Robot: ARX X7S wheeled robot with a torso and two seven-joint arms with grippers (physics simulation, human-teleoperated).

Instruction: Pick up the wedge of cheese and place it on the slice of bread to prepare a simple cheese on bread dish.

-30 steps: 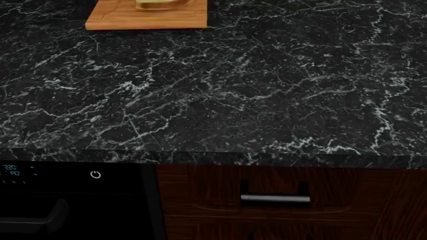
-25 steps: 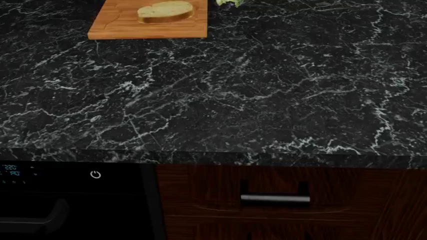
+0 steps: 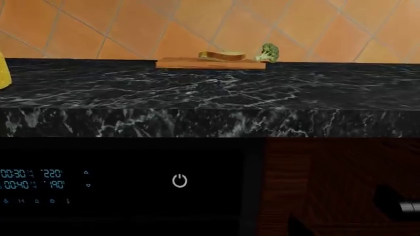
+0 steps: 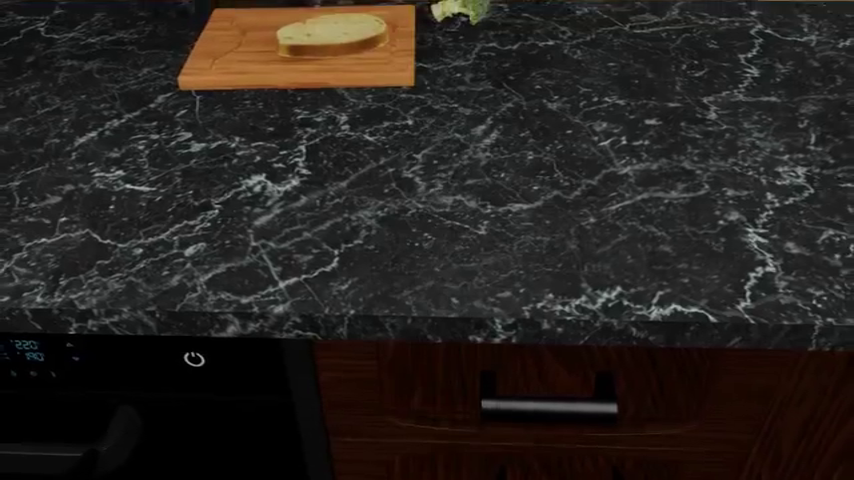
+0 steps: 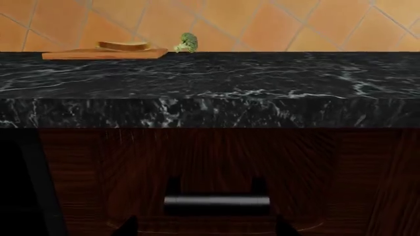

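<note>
Slice of bread (image 5: 123, 45) lay flat on wooden cutting board (image 5: 78, 54) at far edge of black marble tabletop (image 5: 262, 73). Broccoli floret (image 5: 187, 43) just beside board. Orange tiled wall (image 5: 276, 24) behind. Dark wood drawer (image 5: 217, 152) with metal handle (image 5: 217, 201) below.

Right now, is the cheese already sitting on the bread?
No, the slice of bread lies bare on the wooden cutting board.
</note>
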